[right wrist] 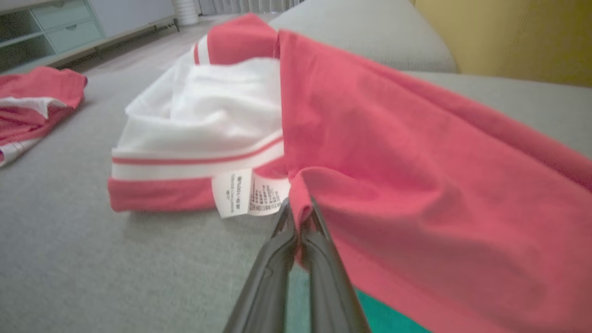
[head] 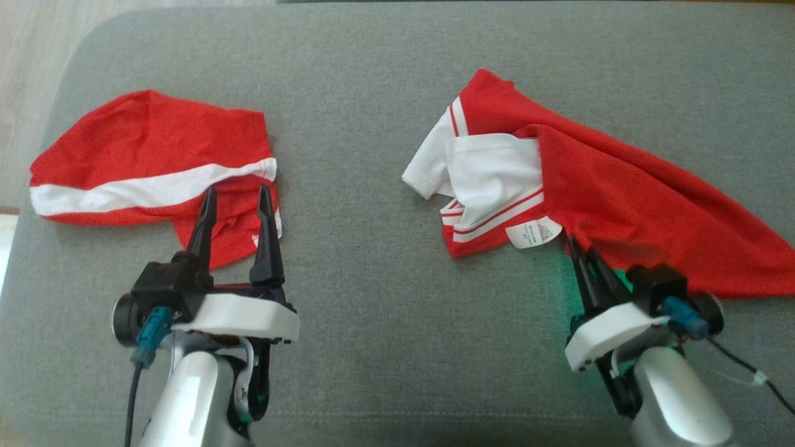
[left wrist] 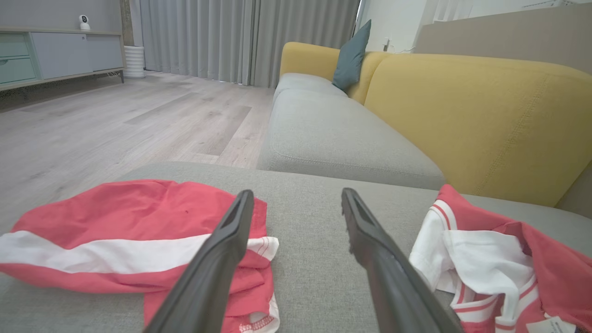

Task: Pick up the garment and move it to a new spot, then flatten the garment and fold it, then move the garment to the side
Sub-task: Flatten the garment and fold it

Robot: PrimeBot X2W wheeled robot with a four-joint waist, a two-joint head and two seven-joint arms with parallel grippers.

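Note:
Two red-and-white garments lie on a grey cushion (head: 372, 93). The right garment (head: 627, 186) is crumpled, with a white panel and a care label (head: 534, 233) showing. My right gripper (head: 574, 245) is shut on a fold of that garment's red near edge (right wrist: 305, 185), just beside the label (right wrist: 249, 192). The left garment (head: 149, 155), red with a white stripe, lies bunched at the left. My left gripper (head: 238, 191) stands open over that garment's near right corner (left wrist: 249, 282), with nothing between its fingers.
The cushion's rounded left edge drops to a wooden floor (left wrist: 115, 115). Beyond it stand a grey and yellow sofa (left wrist: 485, 115) with a teal pillow (left wrist: 351, 55), and a low cabinet (left wrist: 60, 55). Bare grey fabric separates the two garments.

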